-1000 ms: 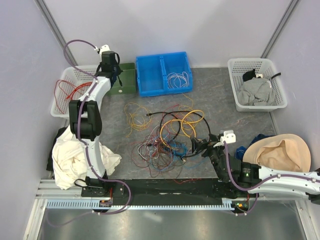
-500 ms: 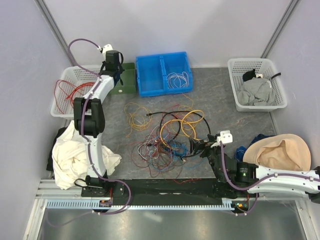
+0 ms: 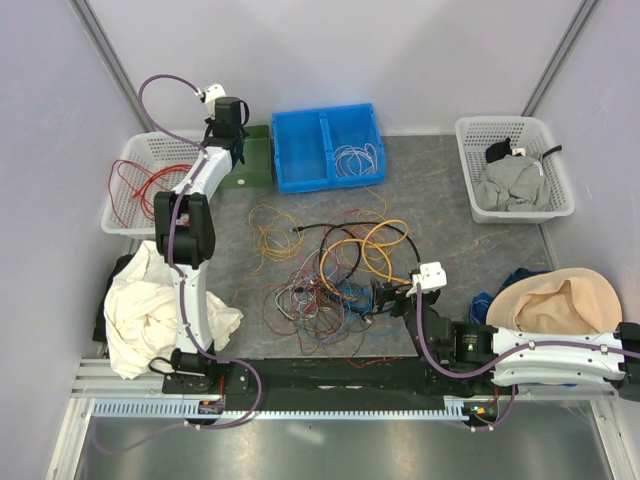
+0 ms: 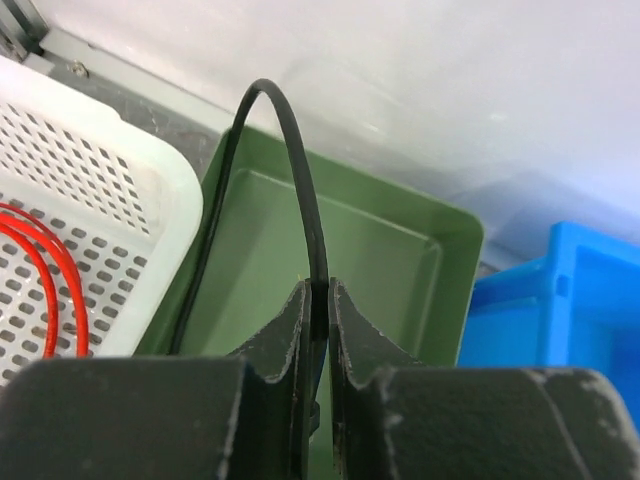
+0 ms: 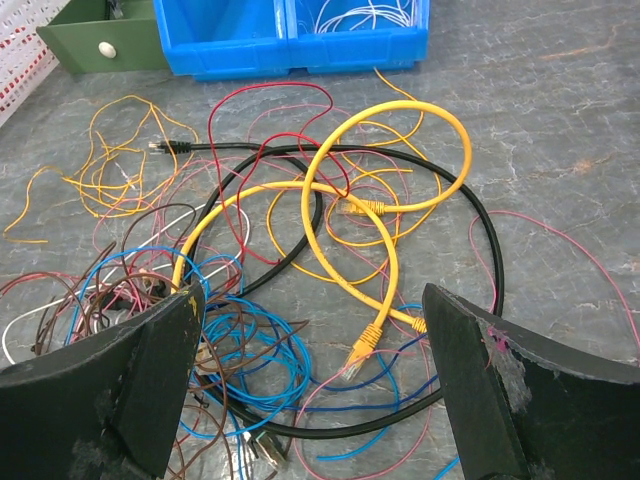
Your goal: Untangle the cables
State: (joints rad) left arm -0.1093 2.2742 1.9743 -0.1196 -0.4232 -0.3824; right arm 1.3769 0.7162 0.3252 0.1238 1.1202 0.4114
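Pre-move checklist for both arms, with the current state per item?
1. Hold: left gripper shut on black cable: ok.
2. Drop spot: green bin ahead of its fingers: ok.
3. Tail: black cable's loose end inside the bin: cannot tell, hidden.
4. Jaws: right gripper open: ok.
5. Position: right gripper over cable heap: ok.
6. Target: yellow cable free of other strands: not ok, interlaced.

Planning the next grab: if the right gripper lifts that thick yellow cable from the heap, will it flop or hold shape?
The yellow cable lies in smooth round loops, so it is probably springy rather than limp. A black cable and thin red strands cross it, so lifting would likely drag neighbours along. Its plug may snag.
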